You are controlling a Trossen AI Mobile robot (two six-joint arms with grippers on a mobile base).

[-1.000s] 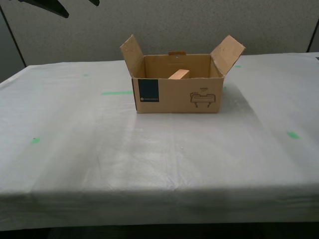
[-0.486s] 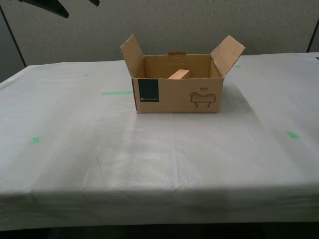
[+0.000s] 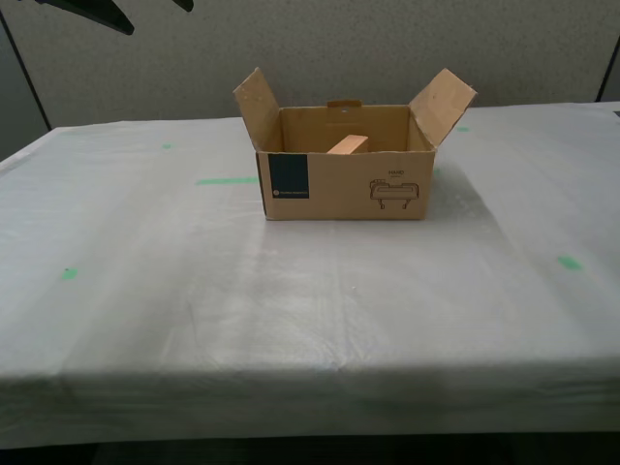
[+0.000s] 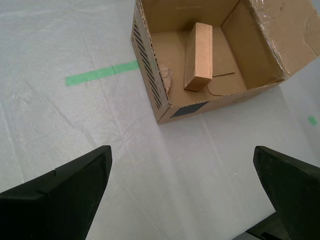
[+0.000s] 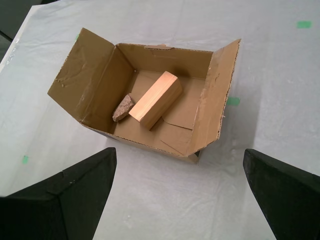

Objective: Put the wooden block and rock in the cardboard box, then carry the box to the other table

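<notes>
The cardboard box stands with its flaps up on the other table, which has a wrinkled white cloth. Inside lies the wooden block, leaning at an angle. The rock is hidden in the exterior view. The first wrist view looks down on the box, the wooden block and the rock beside it. My first gripper hangs open above the cloth, apart from the box. My second gripper is open too, with the box, block and rock ahead of it.
Green tape marks dot the cloth, one toward the exterior view's right. A grey partition wall stands behind the table. A dark part of an arm shows at the exterior view's top left.
</notes>
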